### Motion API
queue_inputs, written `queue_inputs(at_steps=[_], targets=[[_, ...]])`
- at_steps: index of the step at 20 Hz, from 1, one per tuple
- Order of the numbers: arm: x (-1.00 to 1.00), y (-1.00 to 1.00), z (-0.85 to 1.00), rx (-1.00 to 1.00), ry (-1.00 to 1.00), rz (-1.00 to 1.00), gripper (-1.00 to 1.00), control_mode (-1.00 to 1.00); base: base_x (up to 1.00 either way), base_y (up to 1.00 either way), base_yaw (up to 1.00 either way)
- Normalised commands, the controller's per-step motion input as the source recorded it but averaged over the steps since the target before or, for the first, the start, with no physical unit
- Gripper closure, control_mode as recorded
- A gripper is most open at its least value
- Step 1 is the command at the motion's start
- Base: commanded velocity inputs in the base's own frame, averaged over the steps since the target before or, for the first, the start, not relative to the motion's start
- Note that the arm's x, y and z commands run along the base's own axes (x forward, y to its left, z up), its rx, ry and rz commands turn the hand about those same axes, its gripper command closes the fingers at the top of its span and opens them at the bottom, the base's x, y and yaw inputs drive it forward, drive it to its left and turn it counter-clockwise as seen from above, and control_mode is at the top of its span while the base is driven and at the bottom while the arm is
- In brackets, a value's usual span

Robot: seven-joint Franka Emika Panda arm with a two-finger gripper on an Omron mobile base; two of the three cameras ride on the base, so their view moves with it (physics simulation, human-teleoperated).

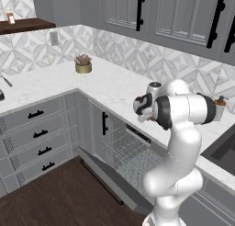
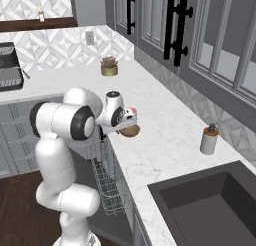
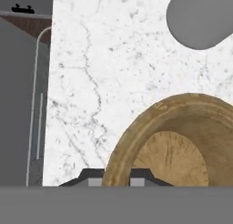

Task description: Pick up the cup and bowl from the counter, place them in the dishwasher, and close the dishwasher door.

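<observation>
Pinching the rounded rim of the wood-grained bowl (image 3: 182,141), narrow claw (image 3: 116,175), veined white marble counter (image 3: 113,73) beneath

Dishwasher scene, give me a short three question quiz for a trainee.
1. True or false: the dishwasher door is shut.
2. What does the claw straddle? A) bowl rim B) soap bottle C) plant pot
3. Fill in: the bowl sits on the ____.

Key: 1 false, it hangs open with the rack showing. 2 A, one finger on each side of the rim. 3 counter.
</observation>
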Motion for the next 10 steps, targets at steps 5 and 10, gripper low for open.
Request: queue_inputs(at_steps=[5, 10], targets=[[-0.74, 0.49, 0.77, 0.06, 0.00, -0.11, 1.00, -1.00, 0.00, 0.00, 0.00], [-0.36, 0.33, 0.99, 0.01, 0.01, -0.01, 1.00, -1.00, 0.00, 0.00, 0.00]])
